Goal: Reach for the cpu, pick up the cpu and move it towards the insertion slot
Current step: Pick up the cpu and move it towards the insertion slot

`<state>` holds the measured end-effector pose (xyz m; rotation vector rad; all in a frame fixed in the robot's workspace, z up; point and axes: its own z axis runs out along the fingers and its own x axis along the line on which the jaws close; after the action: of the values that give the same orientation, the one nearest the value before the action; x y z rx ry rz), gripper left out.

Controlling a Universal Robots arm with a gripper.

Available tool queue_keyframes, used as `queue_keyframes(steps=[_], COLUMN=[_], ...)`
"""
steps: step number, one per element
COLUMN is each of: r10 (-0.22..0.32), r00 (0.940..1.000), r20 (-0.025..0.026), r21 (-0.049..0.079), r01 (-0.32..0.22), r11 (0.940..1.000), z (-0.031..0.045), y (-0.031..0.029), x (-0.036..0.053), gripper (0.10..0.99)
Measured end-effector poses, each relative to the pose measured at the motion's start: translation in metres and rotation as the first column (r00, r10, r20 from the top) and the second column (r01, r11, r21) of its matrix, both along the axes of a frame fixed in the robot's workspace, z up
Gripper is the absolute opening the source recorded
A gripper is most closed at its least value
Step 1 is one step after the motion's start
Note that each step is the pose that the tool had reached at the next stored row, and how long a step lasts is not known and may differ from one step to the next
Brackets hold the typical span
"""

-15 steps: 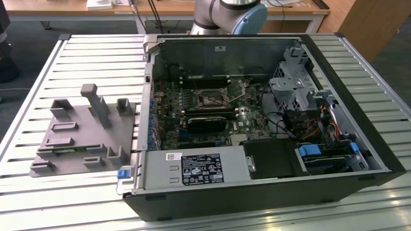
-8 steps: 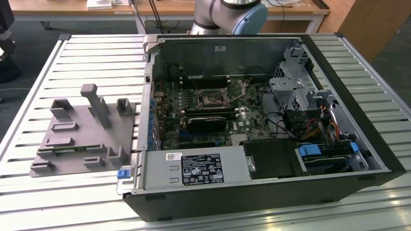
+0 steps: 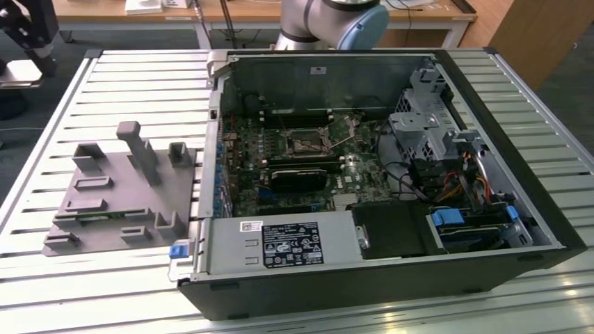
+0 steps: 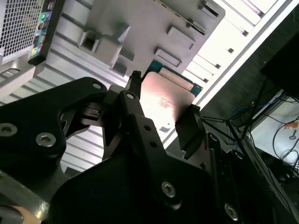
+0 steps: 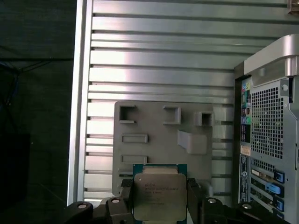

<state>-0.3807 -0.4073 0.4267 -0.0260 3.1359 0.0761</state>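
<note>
Exterior view, from left to right: a grey fixture [image 3: 116,191] lies flat on the ribbed table [image 3: 139,83], and just beside it is the open computer case [image 3: 390,181]. The slot [image 3: 304,145] sits on the green board [image 3: 362,174] near the middle of the frame (a small dark square with a shiny frame). Both wrist views show the gripper [image 5: 160,205] low in the frame with its fingers [image 4: 135,107] clamped on the cpu [image 5: 159,196], one on each side. The cpu hangs above the fixture's edge.
</note>
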Motion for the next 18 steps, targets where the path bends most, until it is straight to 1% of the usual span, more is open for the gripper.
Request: queue_keyframes(steps=[8,12,13,18], r10=[0.000,0.000,0.000,0.000], r00=[1.0000,1.0000,1.0000,1.0000], r20=[-0.0001,-0.0001,0.0000,0.0012], r21=[0.000,0.000,0.000,0.000], r01=[0.000,0.000,0.000,0.000], r11=[1.0000,1.0000,1.0000,1.0000], z=[-0.0013,-0.0057,-0.0071,-0.0103], y=[0.0001,0.0003,0.0003,0.0003], x=[0.0363,0.0544,0.0602,0.0829], gripper=[0.541,0.541,0.541,0.541])
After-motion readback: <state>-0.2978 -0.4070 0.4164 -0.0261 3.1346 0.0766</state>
